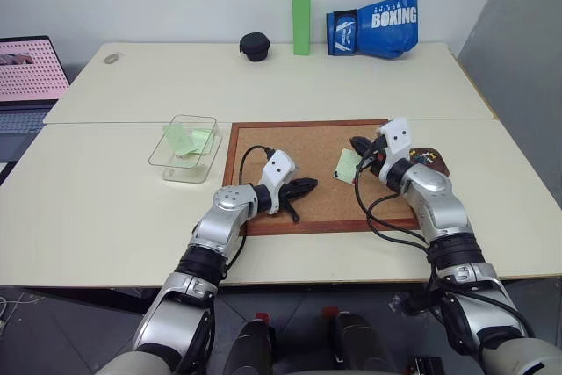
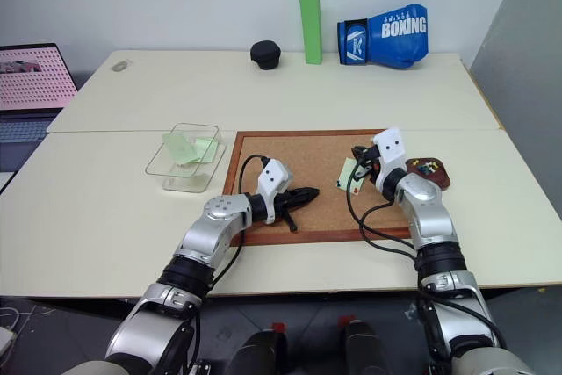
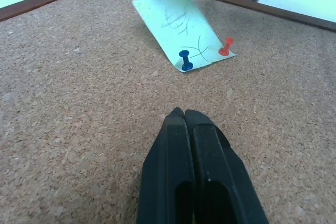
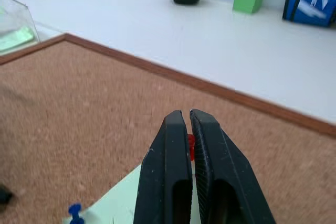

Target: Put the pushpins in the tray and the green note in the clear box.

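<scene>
right gripper (image 4: 189, 124): my fingers clenched near a red pin (image 4: 190, 147), over the note's (image 1: 348, 164) far end
tray (image 1: 436, 162): just right of it; my nearer arm
left gripper (image 3: 185, 116): closed, empty; note lies right of it

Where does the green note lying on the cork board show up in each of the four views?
Left eye view: green note, right part of the cork board, beside the right hand.
Right eye view: same spot.
Left wrist view: upper middle, with a blue pin.
Right wrist view: bottom edge, under the fingers.
Shared landmark: the board's wooden frame.
</scene>
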`<state>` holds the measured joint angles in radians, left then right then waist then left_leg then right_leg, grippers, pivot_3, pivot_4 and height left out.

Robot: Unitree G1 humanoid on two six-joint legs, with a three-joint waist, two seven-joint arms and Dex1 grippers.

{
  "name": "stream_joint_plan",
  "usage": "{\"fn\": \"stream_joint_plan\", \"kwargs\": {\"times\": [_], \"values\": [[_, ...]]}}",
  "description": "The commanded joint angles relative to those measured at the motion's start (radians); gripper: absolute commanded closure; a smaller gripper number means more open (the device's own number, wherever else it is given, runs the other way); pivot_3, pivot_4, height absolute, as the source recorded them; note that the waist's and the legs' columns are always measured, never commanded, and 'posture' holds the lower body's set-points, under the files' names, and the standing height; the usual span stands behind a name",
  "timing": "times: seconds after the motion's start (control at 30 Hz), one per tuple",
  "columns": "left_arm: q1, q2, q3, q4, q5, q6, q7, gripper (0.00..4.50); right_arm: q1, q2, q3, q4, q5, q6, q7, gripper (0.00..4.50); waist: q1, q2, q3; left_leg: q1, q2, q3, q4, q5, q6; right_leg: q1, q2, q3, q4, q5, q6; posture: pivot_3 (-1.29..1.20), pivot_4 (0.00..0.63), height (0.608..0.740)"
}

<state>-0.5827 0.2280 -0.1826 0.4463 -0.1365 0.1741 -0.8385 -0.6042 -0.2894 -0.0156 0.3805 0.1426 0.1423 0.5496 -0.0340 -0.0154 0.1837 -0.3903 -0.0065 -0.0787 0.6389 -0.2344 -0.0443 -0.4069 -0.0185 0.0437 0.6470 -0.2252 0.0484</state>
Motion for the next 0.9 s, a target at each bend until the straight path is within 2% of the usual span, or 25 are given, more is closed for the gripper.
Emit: {"fn": "stream_joint_plan", "kwargs": {"times": [0.03, 0.2, 0.37, 0.6, 0.9], "values": [[0.006, -0.004, -0.005, 0.003, 0.002, 0.017, -0.009, 4.5, 0.027, -0.013, -0.021, -0.085, 0.014, 0.02, -0.014, 4.44, 0.0, 0.0, 0.0, 0.0, 0.0, 0.0, 0.0, 0.0, 0.0, 0.0, 0.0, 0.0, 0.0, 0.0, 0.0, 0.0, 0.15, 0.74], [0.009, -0.006, -0.008, -0.001, 0.002, 0.022, -0.013, 4.5, 0.058, -0.032, -0.048, -0.145, 0.011, 0.031, -0.054, 4.44, 0.0, 0.0, 0.0, 0.0, 0.0, 0.0, 0.0, 0.0, 0.0, 0.0, 0.0, 0.0, 0.0, 0.0, 0.0, 0.0, 0.15, 0.74], [0.023, -0.011, -0.013, -0.017, 0.002, 0.03, -0.012, 4.5, 0.068, -0.046, -0.134, -0.17, 0.002, 0.013, -0.178, 4.44, 0.001, 0.0, 0.0, 0.0, 0.0, 0.0, 0.0, 0.0, 0.0, 0.0, 0.0, 0.0, 0.0, 0.0, 0.0, 0.0, 0.15, 0.74], [0.022, -0.013, -0.012, -0.001, 0.01, 0.014, -0.006, 4.5, 0.092, -0.129, -0.148, -0.056, -0.104, 0.107, -0.319, 4.44, 0.001, 0.0, 0.0, 0.0, 0.0, 0.0, 0.0, 0.0, 0.0, 0.0, 0.0, 0.0, -0.001, 0.0, 0.0, 0.0, 0.15, 0.74], [0.036, -0.007, -0.023, -0.035, 0.009, 0.022, -0.023, 4.5, 0.079, -0.122, -0.168, -0.023, -0.058, 0.186, -0.321, 4.44, 0.0, 0.0, 0.0, 0.0, 0.0, 0.001, -0.001, 0.0, 0.0, 0.0, 0.0, 0.001, -0.001, 0.0, 0.0, 0.0, 0.15, 0.74]]}}
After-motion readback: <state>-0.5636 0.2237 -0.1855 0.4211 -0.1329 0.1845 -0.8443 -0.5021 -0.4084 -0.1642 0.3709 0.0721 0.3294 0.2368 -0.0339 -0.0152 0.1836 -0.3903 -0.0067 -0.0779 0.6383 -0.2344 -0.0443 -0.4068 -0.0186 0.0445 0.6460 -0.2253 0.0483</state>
